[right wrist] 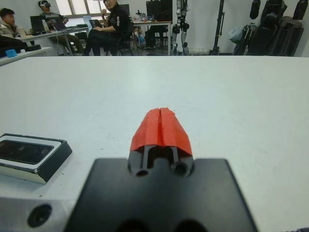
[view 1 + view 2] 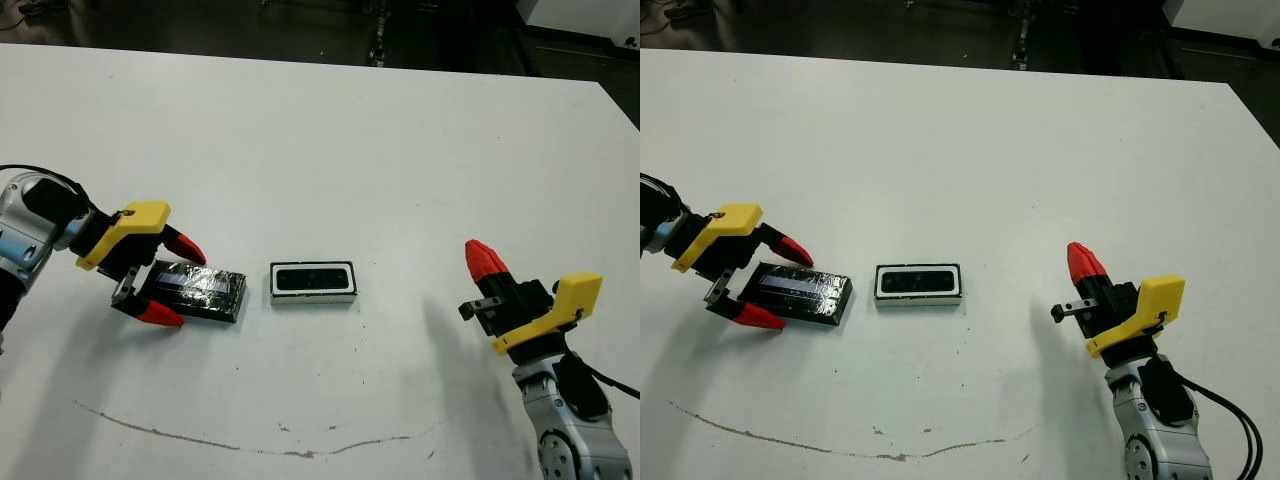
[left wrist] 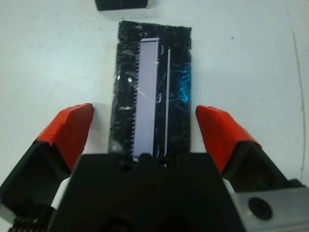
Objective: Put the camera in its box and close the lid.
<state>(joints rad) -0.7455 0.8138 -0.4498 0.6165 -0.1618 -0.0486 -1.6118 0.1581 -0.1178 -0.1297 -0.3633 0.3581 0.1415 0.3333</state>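
On the left, the left end effector [image 2: 168, 279] with its yellow block and two red-tipped fingers is seen low over the white surface [image 2: 330, 130]. Its fingers [image 3: 67, 129] are spread wide apart. The flat black lid with the shiny, crinkled top [image 2: 196, 291] is found between them, lying flat on the surface. One red tip is placed by the far long side of the lid and the other by the near long side. In the left wrist view a gap of white surface is seen between each red tip and the lid [image 3: 153, 92], so the lid is not clamped. A pale shiny stripe is seen along the top of the lid.

Just beside the lid, to its right, the small box with the thick white rim [image 2: 313, 283] is set flat on the surface. A narrow strip of white surface is left between the two. The small flat black camera with the shiny face [image 2: 312, 279] is seen lying inside the hollow of the box. The box is not covered.

A thin, dark, curved mark [image 2: 250, 440] is drawn across the near part of the surface.

On the right, well apart from the box, the right end effector [image 2: 484, 259] is held above the surface. Its two red tips [image 1: 161, 126] are pressed together, and nothing is held between them.
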